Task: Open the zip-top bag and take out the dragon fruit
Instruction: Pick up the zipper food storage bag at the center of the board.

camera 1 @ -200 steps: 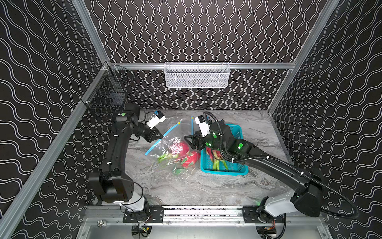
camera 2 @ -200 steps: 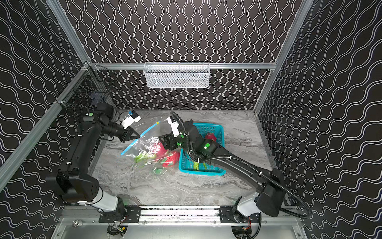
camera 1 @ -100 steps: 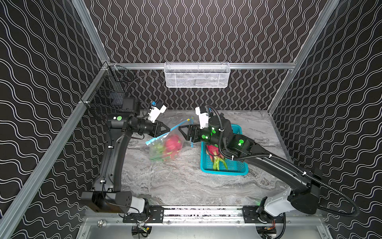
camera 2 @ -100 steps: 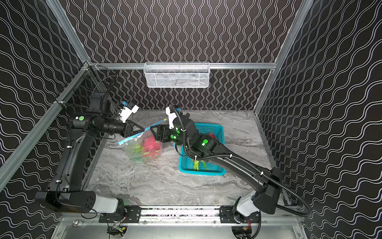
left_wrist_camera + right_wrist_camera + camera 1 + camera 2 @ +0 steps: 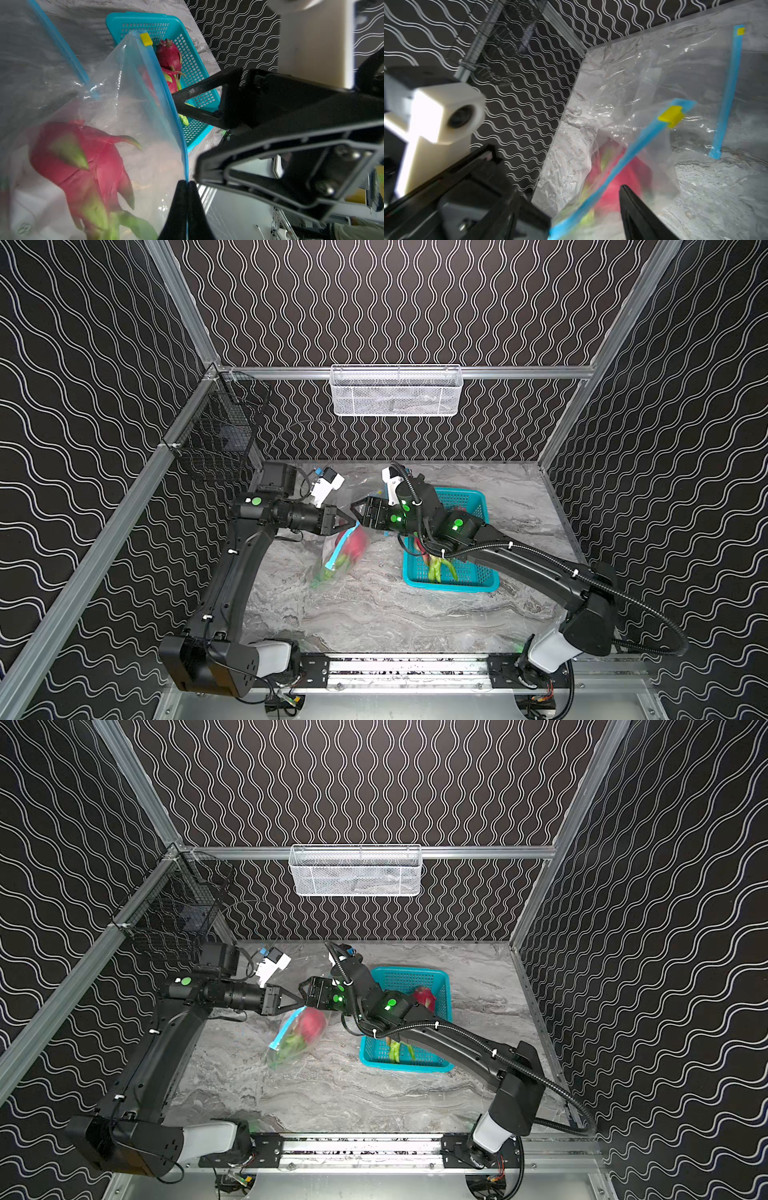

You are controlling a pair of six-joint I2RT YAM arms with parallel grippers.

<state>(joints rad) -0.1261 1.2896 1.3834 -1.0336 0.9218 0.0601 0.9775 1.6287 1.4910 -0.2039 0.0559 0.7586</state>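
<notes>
Pinching the blue zip strip [image 5: 166, 93] of the zip-top bag [image 5: 338, 558], the left gripper [image 5: 188, 184] was clamped shut on the strip's end. Both pads sat flat against it in the left wrist view. The bag hung slack below those fingertips, and the yellow slider [image 5: 671, 116] was at the strip's far end from the pinch. The dragon fruit [image 5: 309, 1023] was inside the bag, under and just beyond the left fingertips: red body, green scales, blurred in both top views. Couldn't tell whether the bag's bottom touched the table [image 5: 374, 614]. The right gripper [image 5: 185, 133] faced the left one nearly tip to tip, jaws spread, nothing held. The strip ran between or just beside its two fingers, and I couldn't make out any contact. A second clear bag [image 5: 729, 89] lay flat on the table past both sets of tips. Behind the right gripper's wrist sat the teal basket [image 5: 457, 587] with another red fruit [image 5: 424, 999] in it.
</notes>
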